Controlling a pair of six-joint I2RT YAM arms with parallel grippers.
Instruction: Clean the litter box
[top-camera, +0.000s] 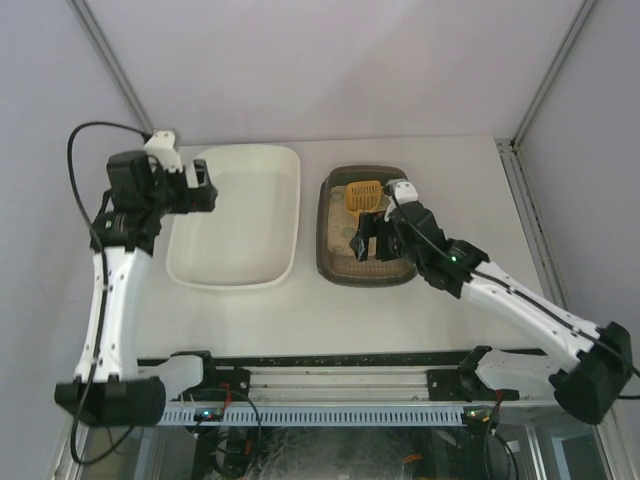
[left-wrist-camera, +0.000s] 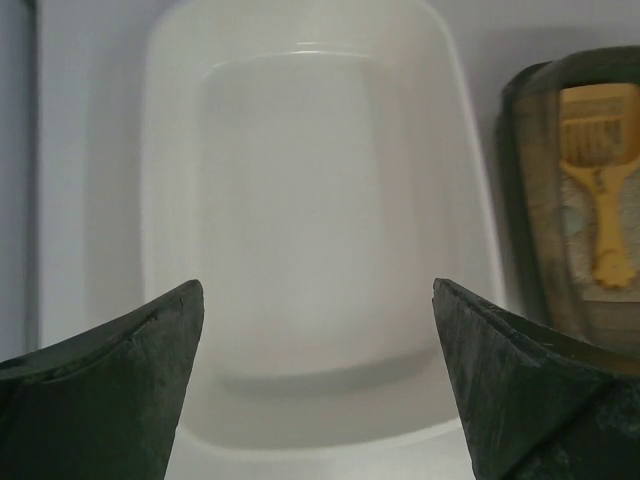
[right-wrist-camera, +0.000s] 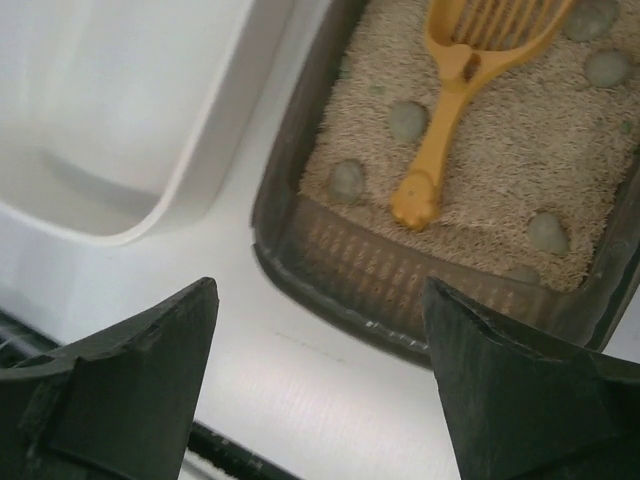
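My left arm (top-camera: 105, 310) and right arm (top-camera: 525, 300) are white links with black joints; a black cable (top-camera: 70, 155) loops off the left. My fingers (right-wrist-camera: 120, 390) are dark, matte wedges.

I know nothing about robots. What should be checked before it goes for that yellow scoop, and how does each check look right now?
1. Right gripper open: ok, its jaws stand wide.
2. Yellow plastic scoop free to grab: ok, it lies on the sand with its handle end toward the gripper.
3. Gripper lined up on the handle: not ok, the handle lies ahead and to one side of the gap.
4. Dark grey-brown plastic litter box has waste to lift: ok, several grey clumps show.
5. Cream-white rectangular tub ready beside it: ok, nothing seen inside.
6. Left gripper out of the way: ok, open over the tub.
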